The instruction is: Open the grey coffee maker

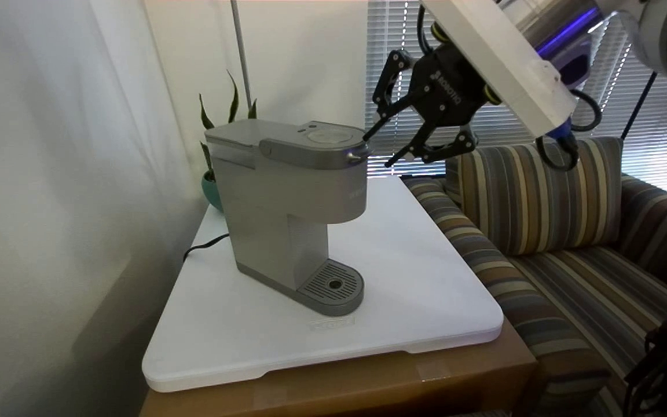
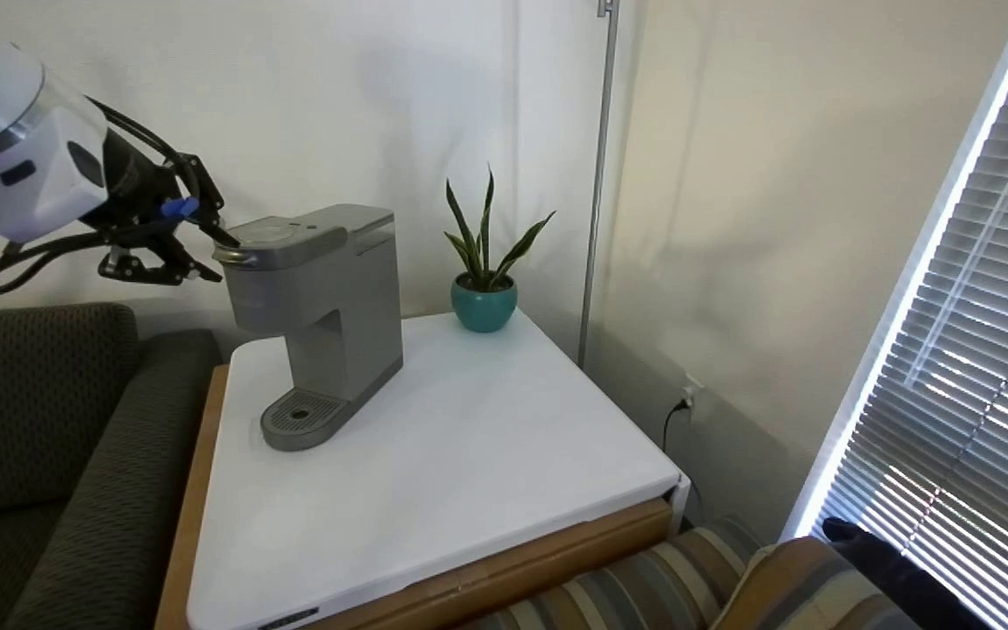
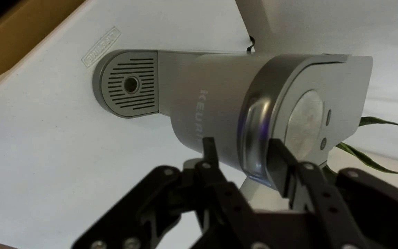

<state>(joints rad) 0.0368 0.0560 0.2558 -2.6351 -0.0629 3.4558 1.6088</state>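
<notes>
The grey coffee maker [image 1: 287, 185] stands upright on the white table, its lid [image 3: 333, 81] down, in both exterior views and the wrist view. A shiny handle [image 3: 257, 128] runs along the lid's front edge. At that front edge is my gripper [image 1: 376, 152], tilted downward, with its jaws partly spread and a gap between them. In the wrist view, one finger [image 3: 282, 166] lies at the lid's top edge beside the handle. The opposite finger [image 3: 211, 152] is lower, in front of the machine's body and apart from the handle. Whether the upper finger touches the lid cannot be made out.
The white table [image 2: 469, 455] rests on a brown base. Behind the machine stand a plant in a teal pot [image 2: 484, 306] and a metal pole [image 2: 600, 175]. A striped armchair [image 1: 533, 202] is beside the table. A black cord [image 1: 206, 244] trails from the machine's back.
</notes>
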